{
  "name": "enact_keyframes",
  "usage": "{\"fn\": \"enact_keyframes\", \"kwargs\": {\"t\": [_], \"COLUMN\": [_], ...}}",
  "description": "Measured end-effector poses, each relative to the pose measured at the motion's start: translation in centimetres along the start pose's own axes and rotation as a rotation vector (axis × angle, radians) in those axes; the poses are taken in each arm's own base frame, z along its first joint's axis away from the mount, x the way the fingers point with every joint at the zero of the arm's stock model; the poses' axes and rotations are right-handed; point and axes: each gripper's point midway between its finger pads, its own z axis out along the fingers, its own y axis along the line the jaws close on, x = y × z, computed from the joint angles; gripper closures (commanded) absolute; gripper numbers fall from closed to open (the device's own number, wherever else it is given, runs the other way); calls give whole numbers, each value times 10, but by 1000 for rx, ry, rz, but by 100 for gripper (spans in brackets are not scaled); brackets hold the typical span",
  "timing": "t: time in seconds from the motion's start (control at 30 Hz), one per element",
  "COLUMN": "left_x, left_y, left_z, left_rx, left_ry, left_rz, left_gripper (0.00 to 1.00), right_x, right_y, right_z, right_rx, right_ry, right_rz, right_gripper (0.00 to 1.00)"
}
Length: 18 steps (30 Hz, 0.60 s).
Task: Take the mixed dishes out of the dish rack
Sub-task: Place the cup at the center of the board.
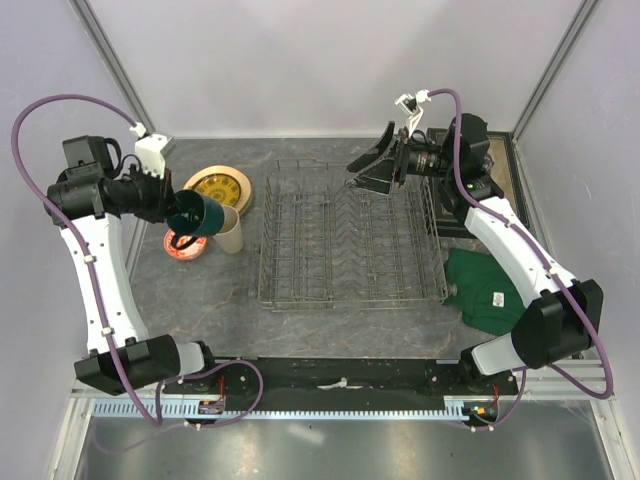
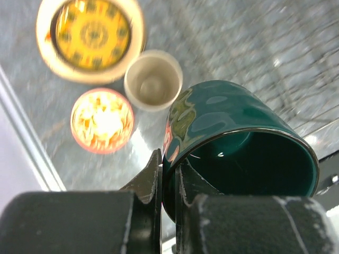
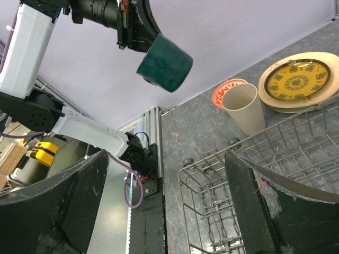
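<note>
The grey wire dish rack (image 1: 350,250) (image 3: 275,174) stands mid-table with no dish showing in it. My left gripper (image 1: 180,212) (image 2: 168,174) is shut on the rim of the dark green mug (image 1: 202,213) (image 2: 238,143) (image 3: 165,62), one finger inside and one outside, holding it in the air left of the rack. Below it on the table stand the beige tumbler (image 1: 231,230) (image 2: 153,79) (image 3: 243,108), the small red-and-white bowl (image 1: 183,246) (image 2: 101,120) (image 3: 225,91) and the gold-brown plate (image 1: 218,186) (image 2: 91,36) (image 3: 299,79). My right gripper (image 1: 375,165) (image 3: 167,201) hangs open and empty above the rack's far right corner.
A folded green cloth (image 1: 490,290) lies right of the rack by the right arm. A dark box (image 1: 500,175) sits at the far right behind that arm. Pale walls close in the back and sides.
</note>
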Motion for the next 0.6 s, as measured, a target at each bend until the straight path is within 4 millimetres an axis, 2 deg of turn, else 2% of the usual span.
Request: {"fn": "enact_keyframes", "kwargs": {"t": [0.2, 0.6], "left_x": [39, 89], "left_y": [18, 34], "left_z": [-3, -11], "left_rx": [-47, -119], "left_ry": [94, 209], "left_rz": [0, 65], "left_gripper": [98, 99], "right_x": [2, 2], "right_y": [-4, -4], "right_z": [-2, -2], "right_rx": [13, 16], "right_ry": [4, 6], "right_rz": [1, 6], "right_gripper": [2, 2]}}
